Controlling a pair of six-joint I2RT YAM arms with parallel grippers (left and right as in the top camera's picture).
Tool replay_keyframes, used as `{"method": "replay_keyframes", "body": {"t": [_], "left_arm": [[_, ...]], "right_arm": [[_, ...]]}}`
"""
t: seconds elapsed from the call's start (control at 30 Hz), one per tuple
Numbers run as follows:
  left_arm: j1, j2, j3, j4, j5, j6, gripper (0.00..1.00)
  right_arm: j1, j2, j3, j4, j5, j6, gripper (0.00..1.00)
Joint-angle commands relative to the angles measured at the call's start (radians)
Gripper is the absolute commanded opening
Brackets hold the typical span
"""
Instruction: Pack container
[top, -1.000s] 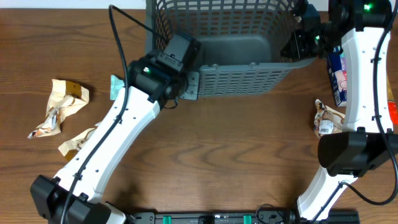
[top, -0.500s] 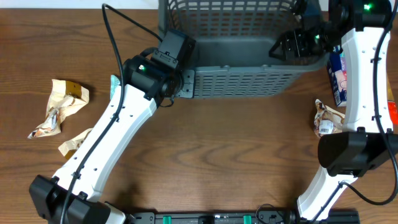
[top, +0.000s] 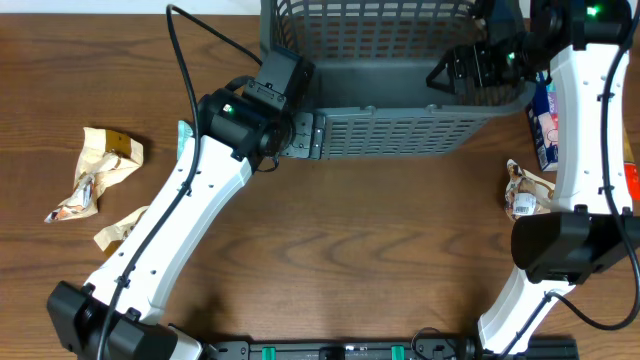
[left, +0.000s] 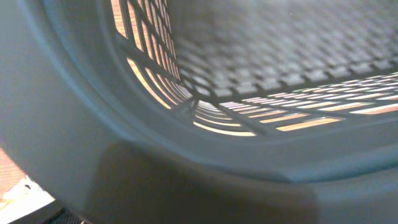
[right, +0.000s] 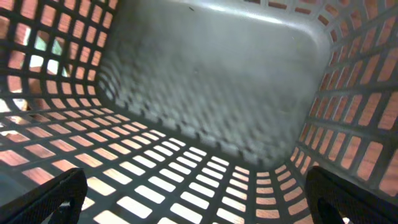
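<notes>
The container (top: 390, 130), a large dark grey lattice basket, stands at the table's far middle. My left gripper (top: 296, 135) is at its front-left corner, opening at the rim. The left wrist view is filled by the rim and lattice wall (left: 261, 62), and the fingers are hidden there. My right gripper (top: 455, 70) reaches inside the basket at its right end. It is open and empty, with its fingers (right: 199, 193) spread wide above the basket's wall and floor (right: 205, 81). No packets show inside the basket.
Crumpled snack packets (top: 95, 170) and a wrapper (top: 120, 228) lie at the left. A teal packet (top: 183, 138) sits beside my left arm. Right of the basket lie a blue packet (top: 543, 120), a crumpled packet (top: 525, 190) and an orange item (top: 630, 180).
The basket has shifted right and turned from slanted to square with the table edge. My left gripper stayed at its corner. My right gripper stayed inside at the right end.
</notes>
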Motion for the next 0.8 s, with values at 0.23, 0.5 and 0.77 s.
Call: {"method": "replay_keyframes", "body": {"t": [0.23, 0.5, 0.77], "left_arm": [[0.005, -0.047, -0.005, -0.003, -0.013, 0.043, 0.86], [0.005, -0.153, -0.005, -0.009, -0.014, 0.083, 0.87], [0.005, -0.336, -0.005, -0.018, -0.164, 0.088, 0.99]], "right_arm": [[0.069, 0.012, 0.149, -0.006, -0.079, -0.009, 0.99], [0.130, 0.011, 0.344, -0.040, -0.039, 0.063, 0.99], [0.040, -0.029, 0.605, -0.080, 0.156, 0.201, 0.99]]}}
